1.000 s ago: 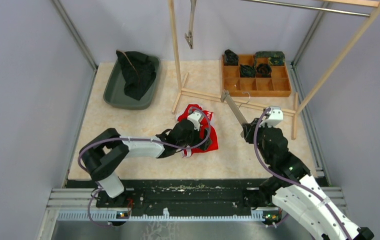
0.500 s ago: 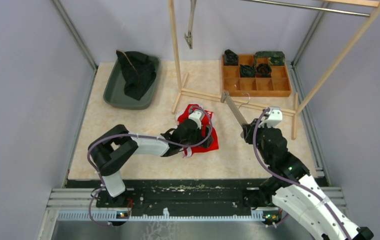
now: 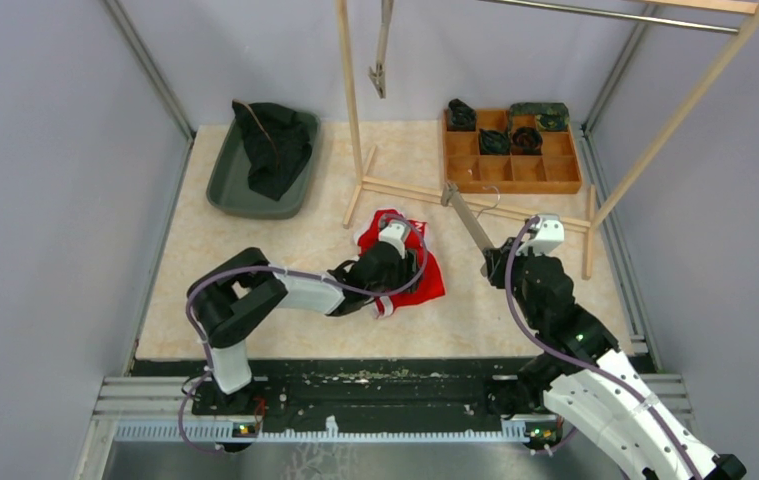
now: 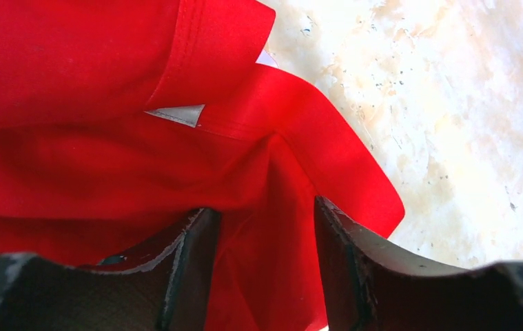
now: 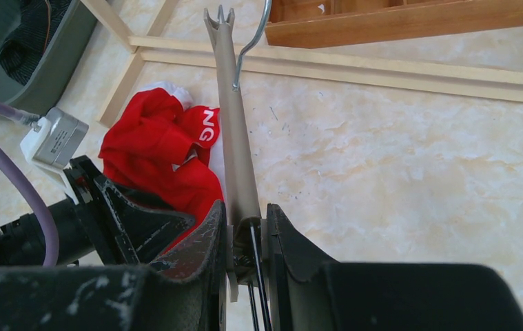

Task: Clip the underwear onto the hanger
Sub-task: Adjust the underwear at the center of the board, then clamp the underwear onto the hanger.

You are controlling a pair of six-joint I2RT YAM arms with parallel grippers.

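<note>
The red underwear (image 3: 425, 285) lies crumpled on the table's middle; it also shows in the left wrist view (image 4: 107, 138) and the right wrist view (image 5: 162, 148). My left gripper (image 3: 398, 283) rests on it, jaws apart, with a fold of red cloth between the fingers (image 4: 262, 227). The grey clip hanger (image 3: 467, 222) slants up from my right gripper (image 3: 500, 262). In the right wrist view the right gripper (image 5: 246, 224) is shut on the hanger's (image 5: 234, 124) near end, its wire hook near the rack's base bar.
A wooden clothes rack (image 3: 350, 110) stands behind, its base bar (image 3: 435, 193) on the table. A second hanger (image 3: 382, 50) hangs from it. A grey bin (image 3: 230, 175) with dark clothes sits back left. A wooden compartment tray (image 3: 515, 172) sits back right.
My left arm has reached further right and the underwear's right edge has shifted a little right with it. The right arm and hanger have not moved.
</note>
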